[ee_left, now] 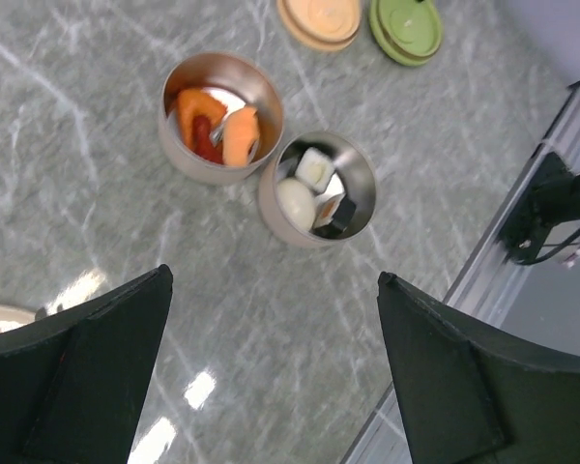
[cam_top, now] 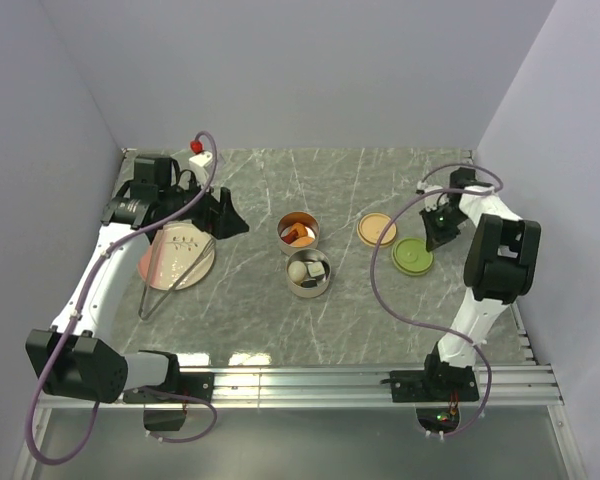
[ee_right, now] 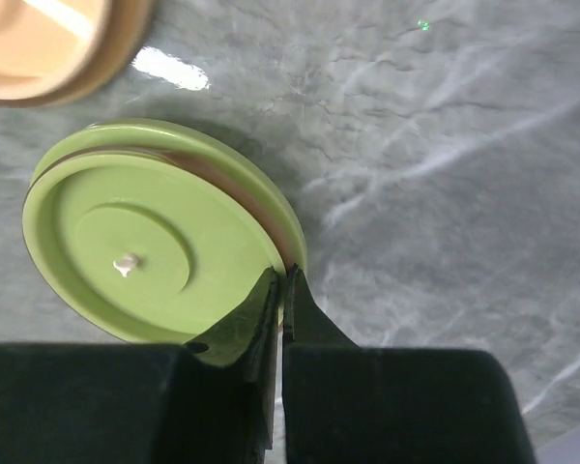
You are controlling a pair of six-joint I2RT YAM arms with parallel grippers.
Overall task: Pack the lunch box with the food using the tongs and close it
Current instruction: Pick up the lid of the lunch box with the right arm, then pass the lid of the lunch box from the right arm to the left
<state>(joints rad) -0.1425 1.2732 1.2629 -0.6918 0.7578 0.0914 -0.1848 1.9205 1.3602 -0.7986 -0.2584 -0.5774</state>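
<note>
Packing looks done: the food (ee_left: 295,201) sits in both tins (cam_top: 310,290) mid-table, and the tongs (cam_top: 165,285) lie at the left across the plate (cam_top: 192,265). Closing is in hand: the right tool (ee_right: 286,282) is pinched tight on the green lid (ee_right: 155,242) at its rim, beside the orange lid (cam_top: 376,229). Next it must lift the lid level and carry it to a tin. The left tool (ee_left: 274,280) gapes wide, empty. How deep the pinch bites is hidden.
</note>
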